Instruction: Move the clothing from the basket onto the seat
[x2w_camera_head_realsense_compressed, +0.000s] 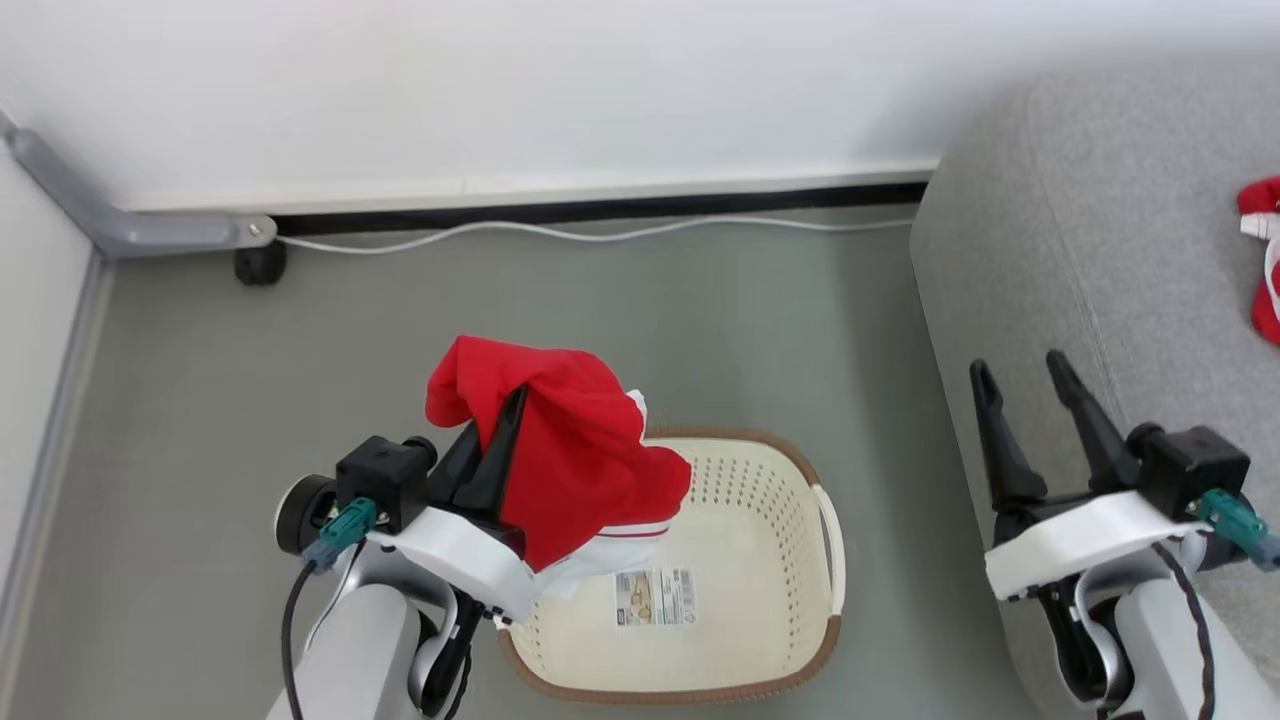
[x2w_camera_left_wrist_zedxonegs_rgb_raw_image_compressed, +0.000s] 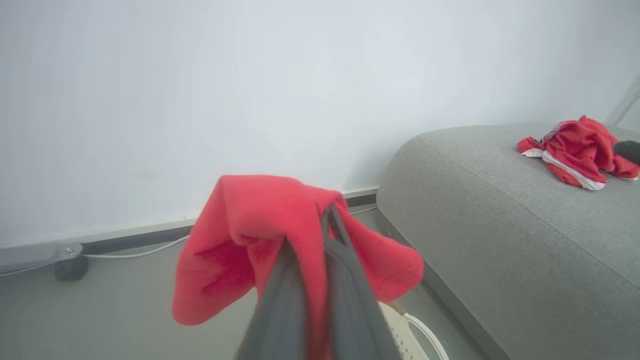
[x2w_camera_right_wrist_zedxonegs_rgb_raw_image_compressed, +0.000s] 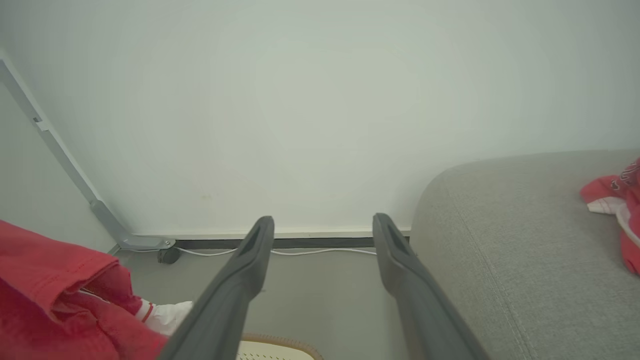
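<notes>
Grey fabric seat (x2w_camera_head_realsense_compressed: 1080, 250) is topped by one red garment (x2w_camera_left_wrist_zedxonegs_rgb_raw_image_compressed: 575, 150). The cream basket (x2w_camera_head_realsense_compressed: 760, 500) is set on the floor (x2w_camera_head_realsense_compressed: 400, 320) beside it. A second red garment (x2w_camera_head_realsense_compressed: 580, 450) is clamped above the basket by the left gripper (x2w_camera_head_realsense_compressed: 510, 410); the right gripper (x2w_camera_head_realsense_compressed: 1018, 365) is held spread, empty.

red garment (x2w_camera_head_realsense_compressed: 575, 450) raised over cream basket (x2w_camera_head_realsense_compressed: 745, 500), second garment (x2w_camera_left_wrist_zedxonegs_rgb_raw_image_compressed: 575, 150) on grey seat (x2w_camera_head_realsense_compressed: 1090, 260)

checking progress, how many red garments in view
2: one red garment hangs from the left gripper above the basket; the other garment lies on the seat. Part of the basket floor is hidden.
</notes>
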